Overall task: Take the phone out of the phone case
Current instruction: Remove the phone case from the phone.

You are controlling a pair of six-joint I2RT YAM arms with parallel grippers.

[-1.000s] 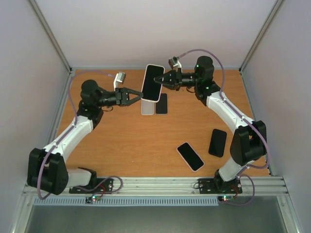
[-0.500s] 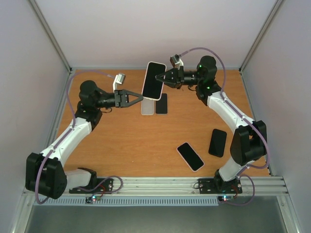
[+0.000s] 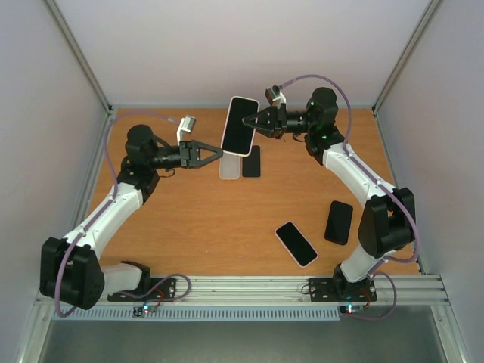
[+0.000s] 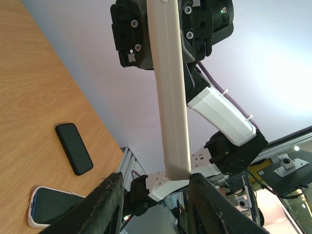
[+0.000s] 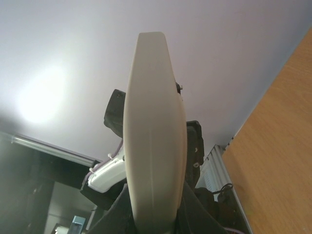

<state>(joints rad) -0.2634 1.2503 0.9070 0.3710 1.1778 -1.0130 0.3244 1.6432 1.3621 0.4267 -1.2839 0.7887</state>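
Note:
My right gripper (image 3: 254,123) is shut on a phone in a cream-white case (image 3: 240,126) and holds it tilted in the air over the back of the table. In the right wrist view the case's edge (image 5: 153,131) rises straight up out of the gripper (image 5: 153,217). My left gripper (image 3: 216,153) is open and empty, just left of the phone's lower end. In the left wrist view the case's edge (image 4: 170,97) hangs between and beyond the spread fingers (image 4: 109,204), apart from them.
On the wooden table (image 3: 189,219) lie a white flat phone or case (image 3: 229,169) and a black phone (image 3: 252,161) under the held phone. A white-cased phone (image 3: 296,243) and a black phone (image 3: 339,221) lie at the front right. Side walls stand close.
My left gripper has stayed open and empty and hardly moved. My right gripper has carried the phone slightly up and to the right.

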